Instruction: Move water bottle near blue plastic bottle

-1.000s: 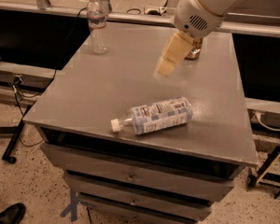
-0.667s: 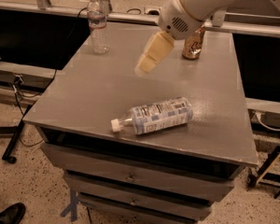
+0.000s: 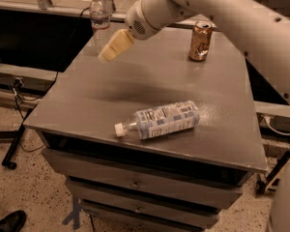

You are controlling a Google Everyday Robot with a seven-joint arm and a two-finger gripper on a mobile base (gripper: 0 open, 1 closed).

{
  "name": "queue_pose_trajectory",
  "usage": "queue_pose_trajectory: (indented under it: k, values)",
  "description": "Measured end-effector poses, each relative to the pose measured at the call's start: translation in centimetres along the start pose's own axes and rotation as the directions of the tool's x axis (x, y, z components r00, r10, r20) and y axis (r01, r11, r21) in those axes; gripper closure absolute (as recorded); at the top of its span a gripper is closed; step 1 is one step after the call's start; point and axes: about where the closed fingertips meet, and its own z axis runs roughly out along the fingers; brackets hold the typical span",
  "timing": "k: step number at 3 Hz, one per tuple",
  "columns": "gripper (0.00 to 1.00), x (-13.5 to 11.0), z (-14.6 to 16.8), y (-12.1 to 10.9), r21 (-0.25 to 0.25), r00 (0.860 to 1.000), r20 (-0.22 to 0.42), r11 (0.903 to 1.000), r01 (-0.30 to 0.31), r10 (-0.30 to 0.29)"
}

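End effector (open or closed: cannot tell) hovers upper left beside the upright slim clear ribbed water bottle; a level mid-body grasp seems advisable before carrying toward the lying blue-labelled plastic bottle.

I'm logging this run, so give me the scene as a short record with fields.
water bottle: upright, table's far left corner
blue plastic bottle: lying on its side near front edge, cap pointing left
can: upright, far right
gripper: above table, close to water bottle
table: grey top, drawers below
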Motion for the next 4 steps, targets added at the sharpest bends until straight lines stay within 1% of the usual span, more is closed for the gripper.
queue_pose_trajectory:
  k: [1,2,3,4]
  values:
    - [0.00,-1.6,4.5,-2.7,0.016,0.996,0.079,0.9991,-0.040,0.039]
    - [0.00,-2.7,7.9,-5.0,0.036,0.986,0.153,0.9964,-0.077,0.071]
    - [0.00,-4.1,10.3,-7.1,0.055,0.968,0.236,0.9932,-0.102,0.087]
    - [0.00,-5.6,12.2,-8.0,0.049,0.952,0.284,0.9899,-0.133,0.114]
